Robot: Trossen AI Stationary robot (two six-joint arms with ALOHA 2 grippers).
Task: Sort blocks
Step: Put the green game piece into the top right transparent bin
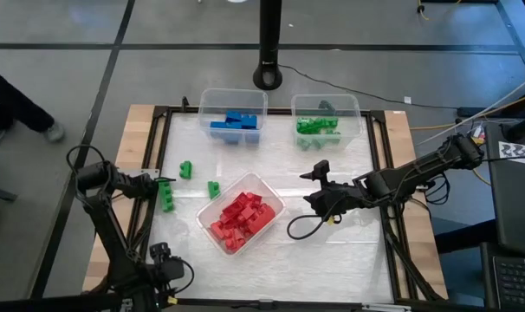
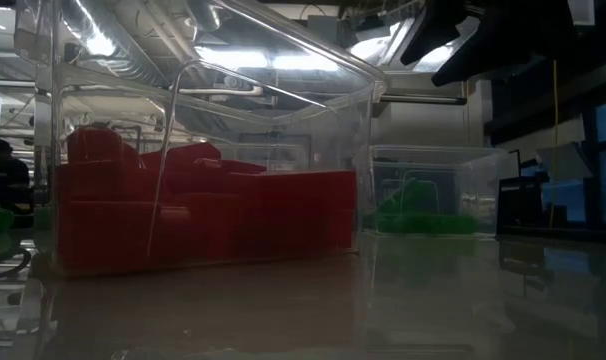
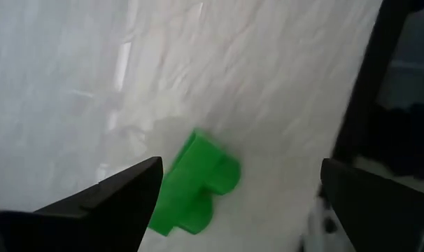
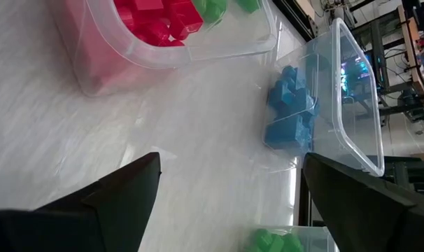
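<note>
A loose green block (image 3: 195, 183) lies flat on the white table surface near the left edge, hidden under my left gripper in the high view (image 1: 167, 198). My left gripper (image 1: 161, 191) hangs over it, pointing steeply down and open, with its fingers above the block (image 3: 240, 203). Three more green blocks (image 1: 185, 169) (image 1: 214, 188) lie on the table farther back. My right gripper (image 1: 311, 187) waits open above the table, right of the red bin, with nothing between its fingers (image 4: 226, 203).
A clear bin of red blocks (image 1: 242, 213) stands at the table's middle, fills the low view (image 2: 203, 200), and also shows in the right wrist view (image 4: 163, 28). At the far edge stand a bin of blue blocks (image 1: 233, 120) and a bin of green blocks (image 1: 325, 120). A dark frame (image 1: 155, 139) borders the table.
</note>
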